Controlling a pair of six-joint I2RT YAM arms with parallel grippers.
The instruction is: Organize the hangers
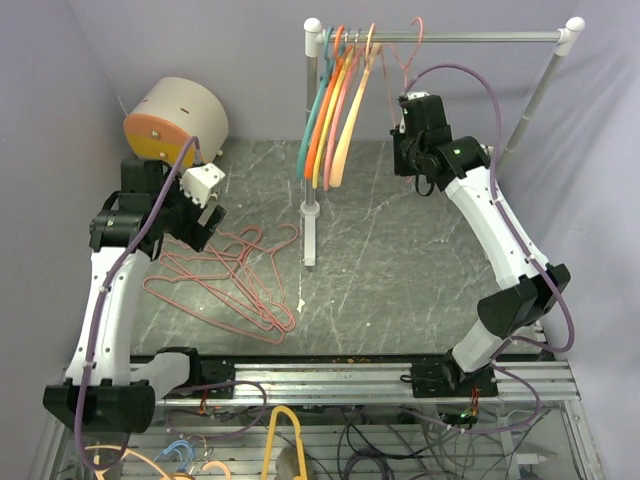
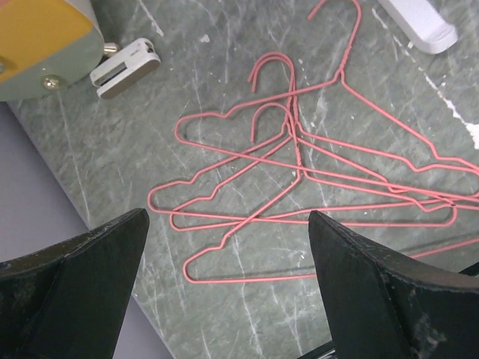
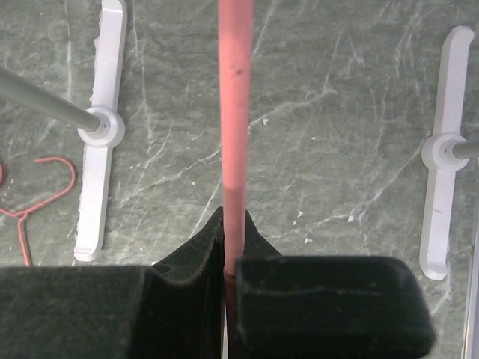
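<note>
Several pink wire hangers (image 1: pixel 240 280) lie in a loose pile on the table at the left; they also show in the left wrist view (image 2: pixel 314 172). Teal, orange, yellow and peach plastic hangers (image 1: pixel 335 100) hang on the silver rail (image 1: pixel 470 37). My right gripper (image 1: pixel 405 125) is shut on one pink wire hanger (image 3: pixel 234 112), whose hook (image 1: pixel 413 45) is at the rail. My left gripper (image 2: pixel 228 288) is open and empty, hovering high above the back end of the pile.
A round grey and orange drum (image 1: pixel 175 120) stands at the back left. The rack's white post foot (image 1: pixel 309 235) stands mid-table and two white feet (image 3: pixel 101 127) show below the right gripper. A white clip (image 2: pixel 123 67) lies by the drum.
</note>
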